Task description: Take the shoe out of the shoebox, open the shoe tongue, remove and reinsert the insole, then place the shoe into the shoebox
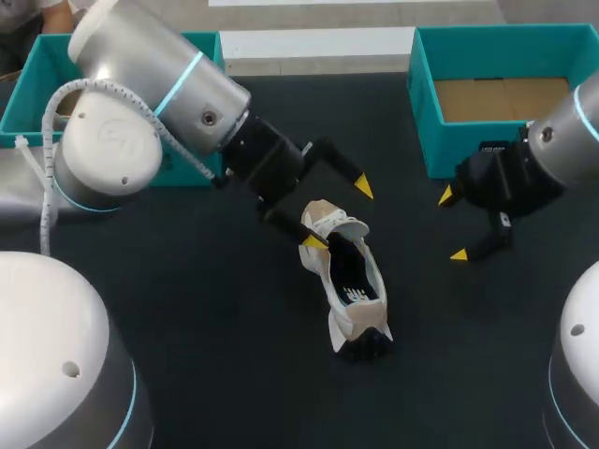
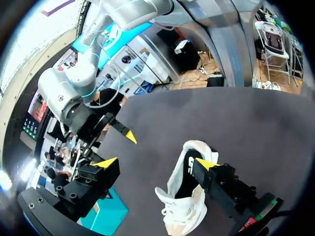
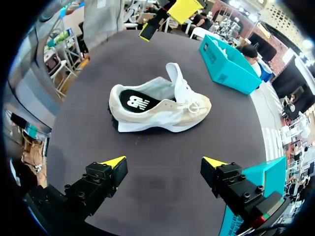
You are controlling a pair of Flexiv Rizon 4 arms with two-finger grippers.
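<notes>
L gripper (image 1: pixel 339 213) spread wide, empty, by the toe end of the shoe (image 1: pixel 351 285). Both fingertips are well above the shoe, not touching. R gripper (image 1: pixel 452 224) also apart, empty, near desk's right edge, clear of shoe. Shoe stands mid-desk on its sole, insole (image 3: pixel 134 102) in. Open teal box (image 1: pixel 426 122) at far right corner. 2nd box (image 1: pixel 201 45) far left, partly behind L arm (image 1: pixel 159 84). Desk (image 1: pixel 187 309) dark.
</notes>
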